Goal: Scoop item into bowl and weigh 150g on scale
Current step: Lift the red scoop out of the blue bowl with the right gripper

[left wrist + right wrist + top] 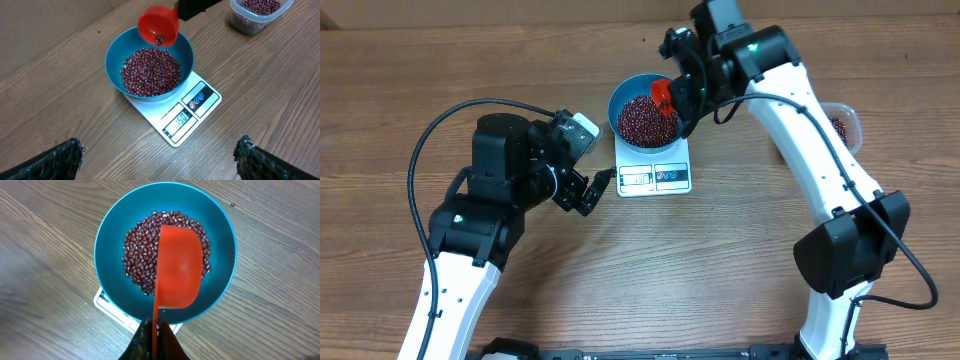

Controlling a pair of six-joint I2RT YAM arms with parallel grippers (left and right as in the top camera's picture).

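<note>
We saw the right gripper (156, 329) pinching the red scoop (180, 270) at bottom centre, tipped over the bowl (107, 240) so the beans (137, 260) dropped inside, atop the scale (195, 107). The left gripper (157, 162) hung spread, idle, at the lower edge.

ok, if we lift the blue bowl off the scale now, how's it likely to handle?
Probably bottom-heavy: the beans heap low in the bowl, so tipping seems unlikely. Its smooth walls may slip under a pinch grasp. Tilted, the loose beans would likely shift and spill.
</note>
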